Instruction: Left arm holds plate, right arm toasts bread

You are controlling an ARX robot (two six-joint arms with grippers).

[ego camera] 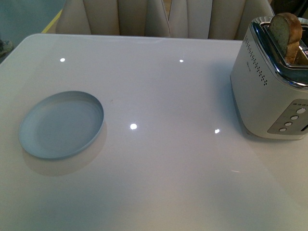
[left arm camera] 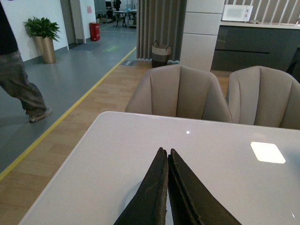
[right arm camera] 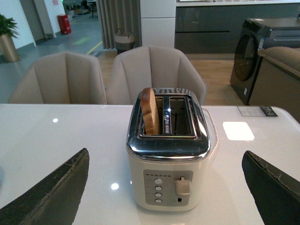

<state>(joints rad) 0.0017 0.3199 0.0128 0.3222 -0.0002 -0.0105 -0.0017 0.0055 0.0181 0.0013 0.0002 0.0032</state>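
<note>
On the white table (ego camera: 159, 159), a cream toaster (right arm camera: 168, 154) holds the bread (right arm camera: 150, 111) upright in one slot, rounded edge upward. The plate (ego camera: 61, 124) lies empty, well apart. Right gripper (right arm camera: 164, 187) is spread wide; left gripper (left arm camera: 167, 187) is pressed closed, empty.

Bright, sharp, ceiling-light glare on table (ego camera: 159, 159)

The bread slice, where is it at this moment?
The bread stands upright in one slot of the white toaster, at the table's far right in the front view, far from the plate.
</note>
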